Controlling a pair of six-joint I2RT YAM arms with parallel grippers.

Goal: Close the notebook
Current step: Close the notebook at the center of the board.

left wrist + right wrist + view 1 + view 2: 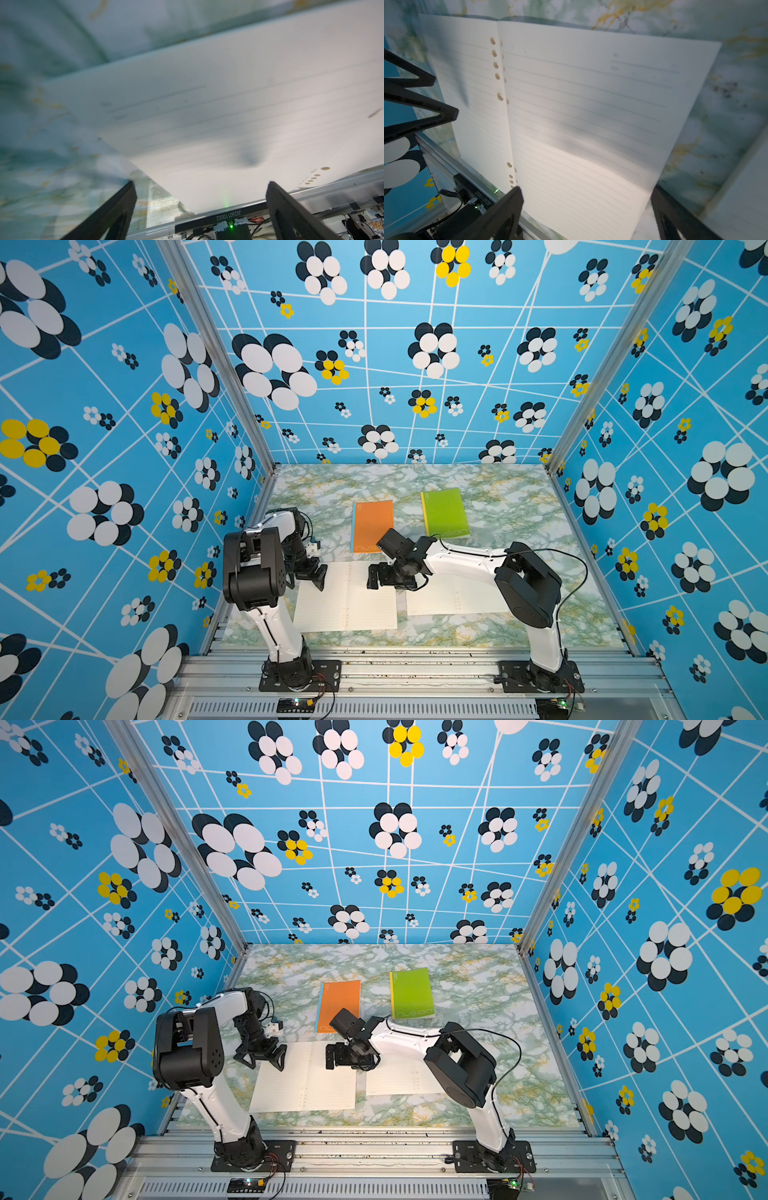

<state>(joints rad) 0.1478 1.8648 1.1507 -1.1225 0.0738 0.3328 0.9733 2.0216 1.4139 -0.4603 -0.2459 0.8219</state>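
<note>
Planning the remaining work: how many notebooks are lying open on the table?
2. The left open notebook lies nearer the left arm; the right open notebook sits partly under the right arm. The orange notebook and green notebook are closed.

In both top views I see an orange notebook [372, 524] [338, 1004] lying closed at frame centre. A green notebook [444, 512] [411, 992], also closed, lies apart to its right and slightly higher. Both rest flat on the green-veined marble tabletop [511, 497]. Blue flower-patterned walls [374, 344] fill the upper frame. An aluminium rail [415, 668] crosses the bottom, and below it a small board [296, 702] shows a green light.
</note>
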